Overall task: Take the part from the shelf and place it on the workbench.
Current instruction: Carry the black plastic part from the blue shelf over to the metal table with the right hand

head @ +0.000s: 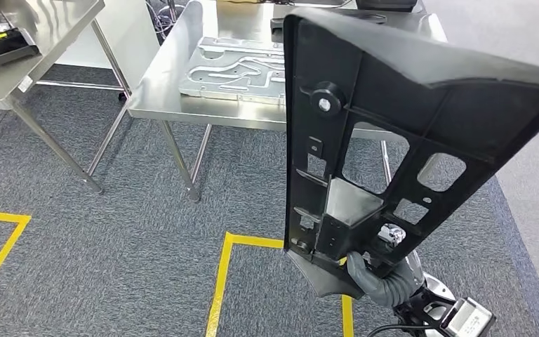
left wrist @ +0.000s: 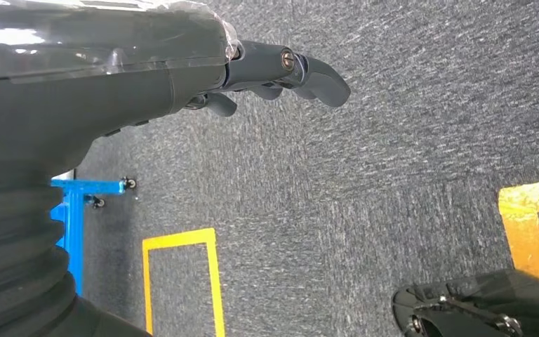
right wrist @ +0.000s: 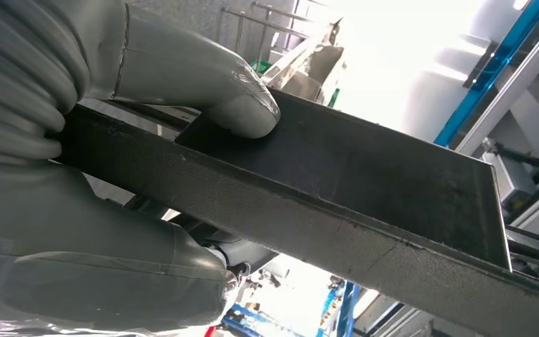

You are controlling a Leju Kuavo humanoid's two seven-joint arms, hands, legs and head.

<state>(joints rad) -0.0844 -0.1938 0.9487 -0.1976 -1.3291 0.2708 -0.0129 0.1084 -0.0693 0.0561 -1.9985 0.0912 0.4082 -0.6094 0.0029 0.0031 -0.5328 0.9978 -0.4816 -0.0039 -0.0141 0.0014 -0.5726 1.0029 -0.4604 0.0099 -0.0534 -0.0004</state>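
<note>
Right robot hand [head: 372,277] gripped the black plastic part [head: 393,133] by its lower end, held upright and tilted, well above the floor, in front of the steel counter [head: 175,84]. Part was a ribbed panel with cut-out openings and a round knob [head: 325,98]. In the right wrist view the grey thumb [right wrist: 203,77] pressed on the part's flat edge [right wrist: 365,175], the rest of the hand wrapped under it.

Left robot hand [left wrist: 281,74] hung over the carpet, held nothing, fingers loosely curved and apart.

Counter carried a flat metal plate with stamped grooves [head: 235,67]; part's upper edge overlapped it in the head view, not touching as far as could be told. A second steel counter [head: 35,42] stood to the left with a black device [head: 3,45] on it.

Floor was grey carpet [head: 112,239] with yellow tape lines [head: 221,281]. A blue frame on castors [left wrist: 77,210] stood on the carpet in the left wrist view.
</note>
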